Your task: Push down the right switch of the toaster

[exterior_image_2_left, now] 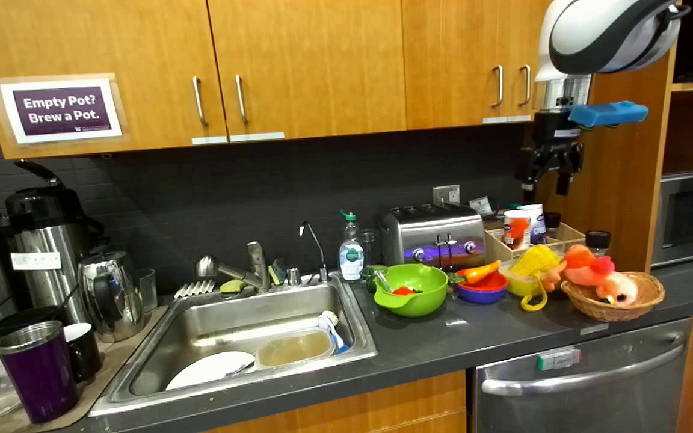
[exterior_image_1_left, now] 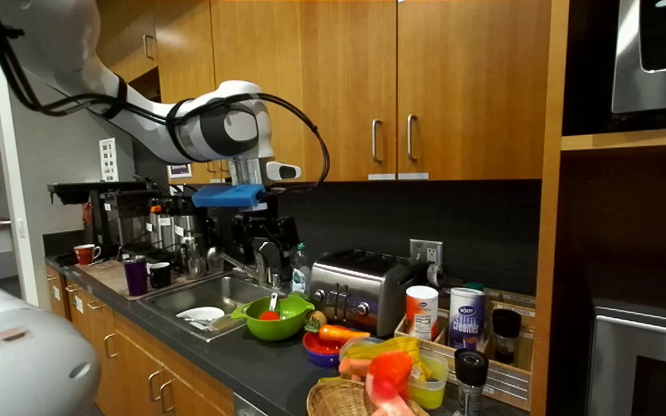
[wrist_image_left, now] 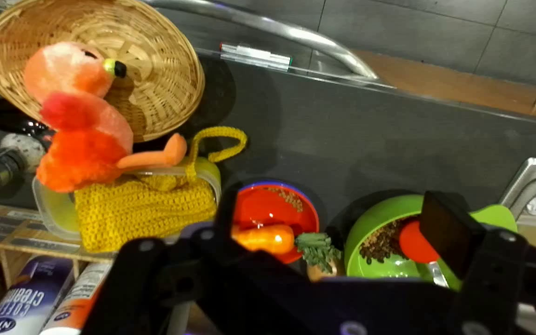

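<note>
The shiny silver toaster (exterior_image_1_left: 362, 283) stands upright against the dark back wall; it also shows in an exterior view (exterior_image_2_left: 443, 231). Two thin dark switches stand side by side on its front, between round knobs. The right switch (exterior_image_2_left: 451, 245) is up near the top of its slot and also shows in an exterior view (exterior_image_1_left: 344, 297). My gripper (exterior_image_2_left: 545, 189) is open and empty, pointing down, above the counter and apart from the toaster. Its fingers are spread wide in the wrist view (wrist_image_left: 335, 221). The toaster is not discernible there; the gripper body covers the lower part.
A green bowl (exterior_image_2_left: 409, 300) and a red bowl (exterior_image_2_left: 483, 284) with a toy carrot (exterior_image_2_left: 480, 273) stand before the toaster. A wooden organizer (exterior_image_2_left: 569, 236) holds canisters beside it. A wicker basket (exterior_image_2_left: 617, 310) with a plush toy stands right. A soap bottle (exterior_image_2_left: 351, 255) and sink (exterior_image_2_left: 358, 343) lie left.
</note>
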